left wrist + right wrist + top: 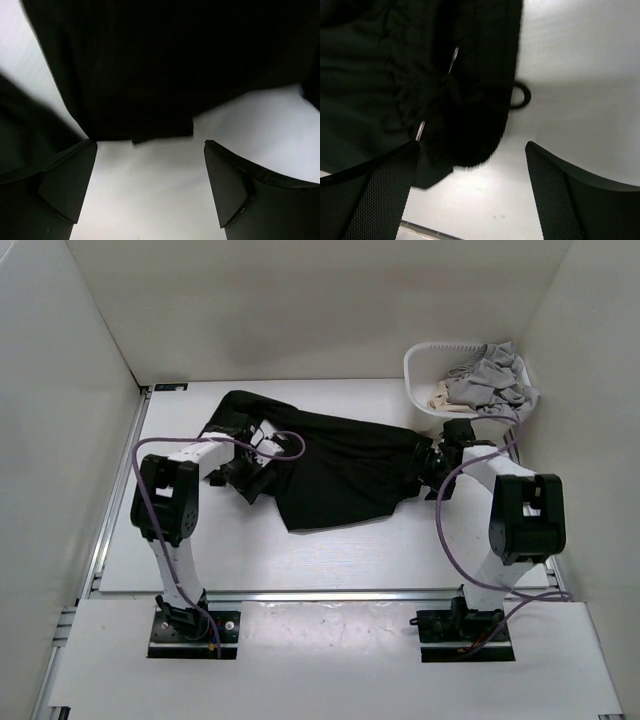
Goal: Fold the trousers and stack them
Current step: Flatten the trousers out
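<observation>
The left claw (148, 150) and right claw (470, 150) are spread wide, empty, with plain black soft-fabric trousers (340, 465) laid just ahead.

Plain white walls (300, 300) on three sides, white bench (330, 555) below, metal rail (108, 510) along its left edge, even light.

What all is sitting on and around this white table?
trousers: one, black, spread across the table's middle
basket: one, white, far right corner
grey garment: one, light grey, heaped in the basket
beige cloth: one, beige, in the basket's left part
table: one, white, under everything
cables: two, purple, along the arms
left gripper: one, black, open, at the trousers' left end
right gripper: one, black, open, at the trousers' right end
</observation>
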Tool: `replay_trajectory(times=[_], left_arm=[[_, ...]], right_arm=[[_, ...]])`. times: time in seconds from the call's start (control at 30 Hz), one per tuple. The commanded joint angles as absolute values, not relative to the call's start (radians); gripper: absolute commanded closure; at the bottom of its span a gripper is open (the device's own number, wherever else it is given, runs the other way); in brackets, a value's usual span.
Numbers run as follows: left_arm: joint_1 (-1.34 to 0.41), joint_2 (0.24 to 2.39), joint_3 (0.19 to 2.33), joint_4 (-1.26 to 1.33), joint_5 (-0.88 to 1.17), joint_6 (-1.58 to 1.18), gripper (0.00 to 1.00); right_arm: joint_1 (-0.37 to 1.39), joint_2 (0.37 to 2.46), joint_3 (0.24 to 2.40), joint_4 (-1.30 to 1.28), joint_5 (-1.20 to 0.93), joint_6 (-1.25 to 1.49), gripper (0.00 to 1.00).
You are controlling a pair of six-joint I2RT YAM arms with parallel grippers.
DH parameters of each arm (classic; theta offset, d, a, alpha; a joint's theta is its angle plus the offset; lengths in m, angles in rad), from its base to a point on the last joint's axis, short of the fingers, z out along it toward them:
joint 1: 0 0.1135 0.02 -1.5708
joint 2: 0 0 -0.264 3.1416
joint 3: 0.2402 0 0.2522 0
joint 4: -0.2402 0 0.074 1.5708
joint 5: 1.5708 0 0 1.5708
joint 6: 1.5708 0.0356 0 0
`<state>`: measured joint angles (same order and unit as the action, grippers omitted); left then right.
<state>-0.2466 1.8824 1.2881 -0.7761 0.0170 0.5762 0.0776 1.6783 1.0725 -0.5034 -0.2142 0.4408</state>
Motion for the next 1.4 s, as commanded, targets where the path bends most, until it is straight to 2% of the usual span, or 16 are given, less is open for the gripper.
replay_trajectory(times=[0.0,0.1,0.13,0.17,0.2,0.27,0.3,0.37,0.53,0.73,0.8,0.9,1.03,1.2,1.3,1.37], left_arm=[[-0.236,1.916,1.361,-0.681,0.075,0.525,0.0],[-0.236,1.982,1.373,-0.651,0.049,0.502,0.0],[-0.236,1.996,1.373,-0.641,0.037,0.502,0.0],[-0.236,2.02,1.373,-0.631,0.028,0.502,0.08],[-0.236,2.031,1.373,-0.63,0.028,0.492,0.2],[-0.236,2.04,1.385,-0.63,0.038,0.48,0.53],[-0.236,2.04,1.385,-0.63,0.038,0.471,0.86],[-0.236,2.02,1.373,-0.63,0.049,0.471,0.86],[-0.126,1.786,1.353,-0.733,-0.029,0.509,0.86],[0.067,1.486,1.344,-0.954,-0.04,0.74,0.86],[0.115,1.43,1.367,-0.995,-0.04,0.778,0.86],[0.165,1.43,1.446,-1.021,-0.023,0.816,0.86],[0.201,1.577,1.578,-1.022,-0.003,0.816,0.86],[0.21,1.912,1.793,-1.031,-0.04,0.779,0.86],[0.21,2.056,1.902,-1.086,-0.071,0.755,0.79],[0.21,2.097,1.904,-1.103,-0.08,0.727,0.69]], right_arm=[[0.074,1.742,1.123,-0.388,-0.282,0.468,0.1],[0.074,1.77,1.123,-0.358,-0.273,0.491,0.18],[0.065,1.77,1.114,-0.357,-0.259,0.505,0.24],[0.054,1.779,1.114,-0.357,-0.249,0.52,0.41],[0.054,1.79,1.103,-0.347,-0.249,0.52,0.56],[0.043,1.802,1.103,-0.338,-0.249,0.531,0.86],[0.034,1.815,1.103,-0.337,-0.249,0.531,0.91],[0.02,1.815,1.103,-0.348,-0.249,0.541,1.0],[-0.015,1.608,1.057,-0.475,-0.145,0.523,1.0],[-0.06,1.161,1.081,-0.854,-0.031,0.451,1.0],[-0.071,1.076,1.145,-0.975,0.0,0.44,1.0],[-0.071,1.066,1.21,-1.07,-0.018,0.44,1.0],[-0.093,1.141,1.253,-1.071,-0.022,0.44,1.0],[-0.222,1.29,1.34,-1.048,-0.058,0.397,1.0],[-0.235,1.376,1.384,-1.048,-0.058,0.374,1.0],[-0.235,1.422,1.373,-1.048,-0.11,0.365,1.0]])
